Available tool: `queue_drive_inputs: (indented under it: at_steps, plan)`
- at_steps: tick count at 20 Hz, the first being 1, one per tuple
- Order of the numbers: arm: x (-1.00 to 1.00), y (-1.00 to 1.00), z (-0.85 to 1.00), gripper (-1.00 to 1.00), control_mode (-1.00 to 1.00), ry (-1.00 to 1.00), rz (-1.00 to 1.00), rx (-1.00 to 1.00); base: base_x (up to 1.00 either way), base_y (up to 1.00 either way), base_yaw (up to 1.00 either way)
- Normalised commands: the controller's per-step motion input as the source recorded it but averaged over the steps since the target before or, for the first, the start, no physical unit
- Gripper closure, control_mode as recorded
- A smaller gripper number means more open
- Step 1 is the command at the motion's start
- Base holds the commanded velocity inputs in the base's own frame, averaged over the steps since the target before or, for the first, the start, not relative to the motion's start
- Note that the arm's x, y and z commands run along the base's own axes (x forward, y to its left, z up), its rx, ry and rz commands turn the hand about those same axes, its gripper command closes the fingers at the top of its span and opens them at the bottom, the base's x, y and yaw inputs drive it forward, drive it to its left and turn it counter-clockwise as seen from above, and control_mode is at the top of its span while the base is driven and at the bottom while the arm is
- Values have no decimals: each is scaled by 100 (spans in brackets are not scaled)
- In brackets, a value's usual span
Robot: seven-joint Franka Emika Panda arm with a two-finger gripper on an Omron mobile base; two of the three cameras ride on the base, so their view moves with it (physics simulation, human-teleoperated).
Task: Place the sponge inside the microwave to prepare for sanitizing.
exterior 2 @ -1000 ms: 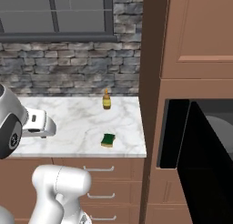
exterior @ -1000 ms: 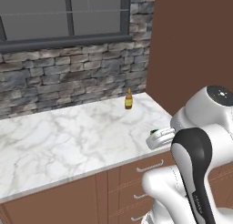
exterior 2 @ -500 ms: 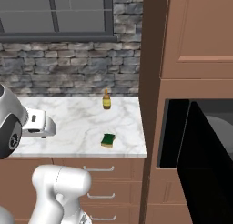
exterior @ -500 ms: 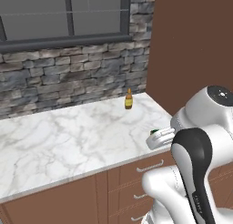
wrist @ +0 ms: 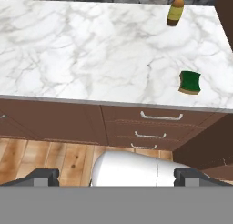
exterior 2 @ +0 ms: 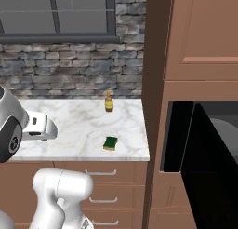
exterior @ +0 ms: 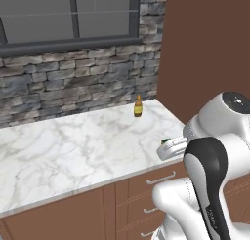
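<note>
Wall: grey stacked-stone backsplash (exterior 2: 69, 74) beneath a dark-framed window (exterior: 73, 19)
Counter: white marble worktop (exterior: 73, 151) veined in grey
Cabinets: brown wood drawers (wrist: 154, 127) with silver handles, tall brown cabinet (exterior 2: 200, 37) at the counter's right end
Floor: wood planks (wrist: 41, 157)

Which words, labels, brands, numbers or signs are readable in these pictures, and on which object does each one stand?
None can be read.
The bottle carries a yellow label, too small and blurred to show any text.
The sponge, the marble counter and the microwave show no writing.
</note>
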Motion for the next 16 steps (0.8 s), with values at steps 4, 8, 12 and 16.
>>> queue_drive_inputs:
  at_steps: [4, 8, 12, 16]
  plan:
    - [0, 0, 0, -100, -100, 0, 0, 0, 0, 0, 0]
    - [20, -4, -6, -100, -100, 0, -3, 0, 0, 0, 0]
    - [54, -19, 0, -100, -100, 4, 0, 6, 0, 0, 0]
    - [58, -31, -1, -100, -100, 10, 0, 4, 0, 0, 0]
